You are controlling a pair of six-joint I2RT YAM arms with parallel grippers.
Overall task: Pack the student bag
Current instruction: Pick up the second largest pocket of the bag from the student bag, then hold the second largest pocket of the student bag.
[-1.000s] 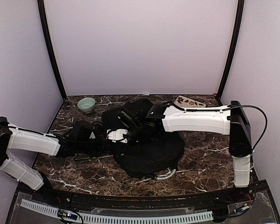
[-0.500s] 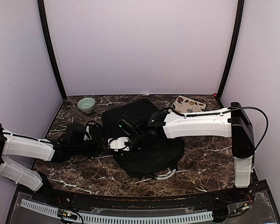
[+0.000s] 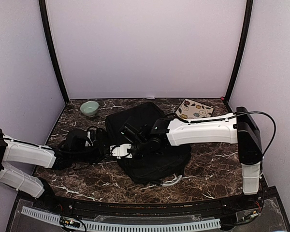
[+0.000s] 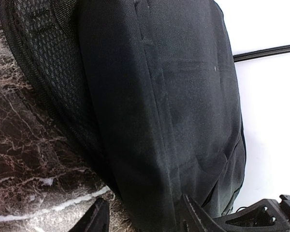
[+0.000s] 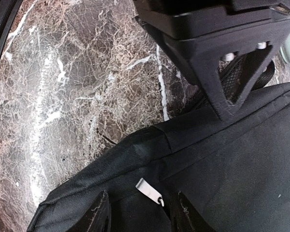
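Lying flat at the middle of the marble table point(image 3: 208, 164): student bag point(image 3: 159, 157), with left gripper point(image 4: 145, 205) spread at its side and right gripper point(image 5: 141, 205) spread over its zipper pull point(image 5: 149, 190).

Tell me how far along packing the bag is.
Early. Nothing looks packed: the bag lies apparently zipped shut, with the patterned book and bowl out on the table. In hand: the right fingers straddle the silver zipper pull, open; the left fingers sit open at the bag's edge. Left: unzip, load, close.
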